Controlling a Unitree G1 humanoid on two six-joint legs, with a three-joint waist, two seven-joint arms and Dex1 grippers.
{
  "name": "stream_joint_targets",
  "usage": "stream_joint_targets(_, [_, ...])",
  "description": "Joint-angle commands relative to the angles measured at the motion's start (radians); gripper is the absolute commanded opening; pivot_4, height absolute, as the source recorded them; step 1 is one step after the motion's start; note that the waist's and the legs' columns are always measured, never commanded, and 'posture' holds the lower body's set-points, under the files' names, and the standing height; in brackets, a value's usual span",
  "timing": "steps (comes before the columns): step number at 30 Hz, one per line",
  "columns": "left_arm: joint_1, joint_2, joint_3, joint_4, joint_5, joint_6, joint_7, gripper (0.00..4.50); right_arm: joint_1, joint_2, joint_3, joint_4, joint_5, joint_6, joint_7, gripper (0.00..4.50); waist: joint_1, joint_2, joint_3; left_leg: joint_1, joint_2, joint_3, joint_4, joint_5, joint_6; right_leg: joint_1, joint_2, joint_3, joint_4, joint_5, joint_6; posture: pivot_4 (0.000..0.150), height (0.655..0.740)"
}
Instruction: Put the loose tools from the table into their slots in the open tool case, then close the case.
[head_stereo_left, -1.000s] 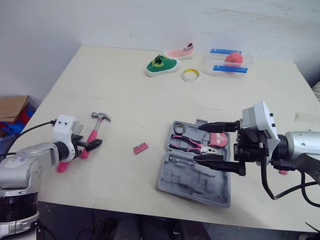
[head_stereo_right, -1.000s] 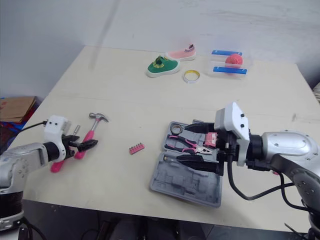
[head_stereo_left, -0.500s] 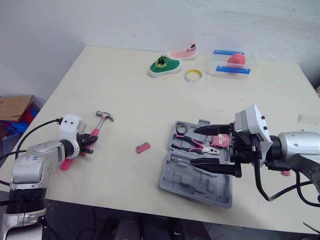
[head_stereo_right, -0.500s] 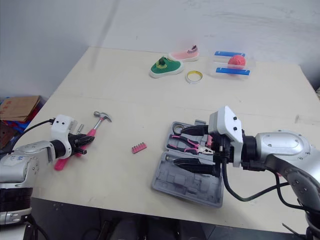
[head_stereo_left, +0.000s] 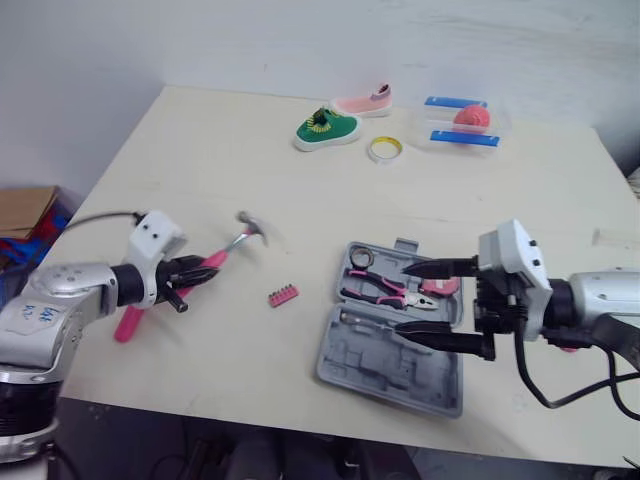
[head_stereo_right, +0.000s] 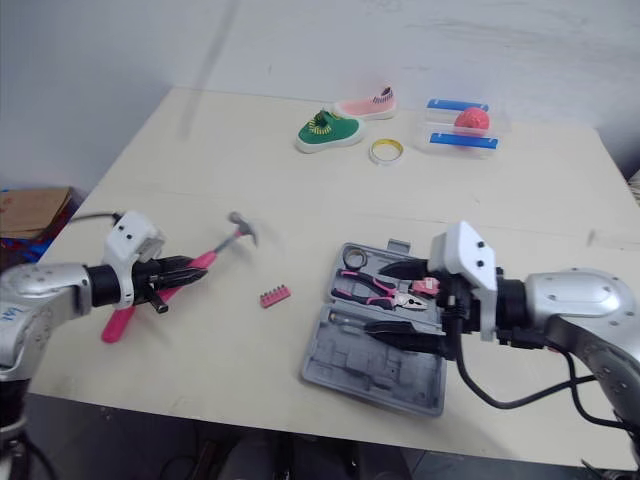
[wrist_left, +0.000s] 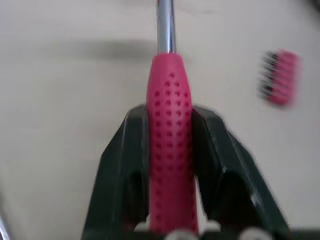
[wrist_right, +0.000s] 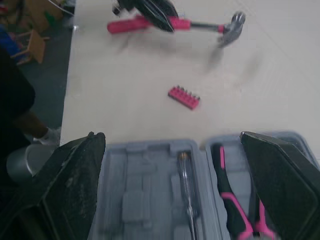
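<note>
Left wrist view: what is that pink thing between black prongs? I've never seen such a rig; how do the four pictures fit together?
It is a two-armed humanoid robot. Two pictures come from its head, looking down on a pale table; one comes from each wrist, looking along that arm's two black fingers. The pink thing is the handle of a steel-headed hammer, clamped in the left gripper. The right gripper hangs open over an open grey tool case holding pink-handled pliers. A pink bit holder lies loose between them. Farther off lie a green shoe, a pink shoe and a tape roll.
</note>
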Motion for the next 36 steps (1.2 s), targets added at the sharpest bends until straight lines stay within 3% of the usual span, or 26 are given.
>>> stream_joint_targets(1, [-0.087,-0.017,-0.131,-0.058,-0.004,-0.061,-0.103,0.54,0.071,-0.043,-0.091,-0.014,-0.013,-0.006,0.046,4.5,0.003,0.005,-0.001,0.0,0.0,0.001,0.0,-0.001,0.001,0.0,0.0,0.0,0.0,0.0,0.0,0.15,0.7304])
stream_joint_targets(6, [-0.347,-0.17,-0.429,0.002,0.093,-0.082,-0.171,0.54,0.294,-0.08,-0.205,-0.017,-0.146,-0.068,0.12,4.5,0.029,0.004,0.0,-0.003,-0.001,-0.001,0.005,-0.002,0.008,0.001,0.004,0.0,-0.001,0.002,0.004,0.15,0.7304])
stream_joint_targets(11, [-0.461,-0.276,-0.576,0.072,0.152,-0.115,-0.233,0.54,0.479,-0.052,-0.352,-0.058,-0.164,-0.04,0.182,4.5,0.004,0.003,0.001,-0.001,0.001,0.004,0.007,-0.002,0.009,0.001,0.008,0.005,0.0,0.005,0.009,0.15,0.7304])
stream_joint_targets(16, [-0.536,-0.394,-0.723,0.123,0.245,-0.075,-0.222,0.54,0.642,0.02,-0.469,-0.118,-0.188,-0.037,0.176,4.5,0.01,0.002,0.001,-0.001,0.001,0.0,0.007,0.0,0.006,0.002,0.015,0.007,0.001,0.005,0.01,0.15,0.7304])
stream_joint_targets(24, [-0.571,-0.477,-0.843,0.17,0.354,-0.024,-0.195,0.54,0.697,0.063,-0.501,-0.151,-0.184,-0.035,0.148,4.5,-0.001,0.002,0.001,0.003,0.002,0.001,0.006,0.001,0.005,0.001,0.016,0.014,0.003,0.005,0.01,0.15,0.7304])
stream_joint_targets(36, [-0.565,-0.555,-0.875,0.198,0.408,-0.048,-0.198,0.54,0.697,0.07,-0.483,-0.137,-0.188,-0.044,0.127,4.5,0.0,0.001,0.001,0.002,0.001,0.001,0.007,0.0,0.006,0.001,0.016,0.014,0.003,0.005,0.01,0.15,0.7304])
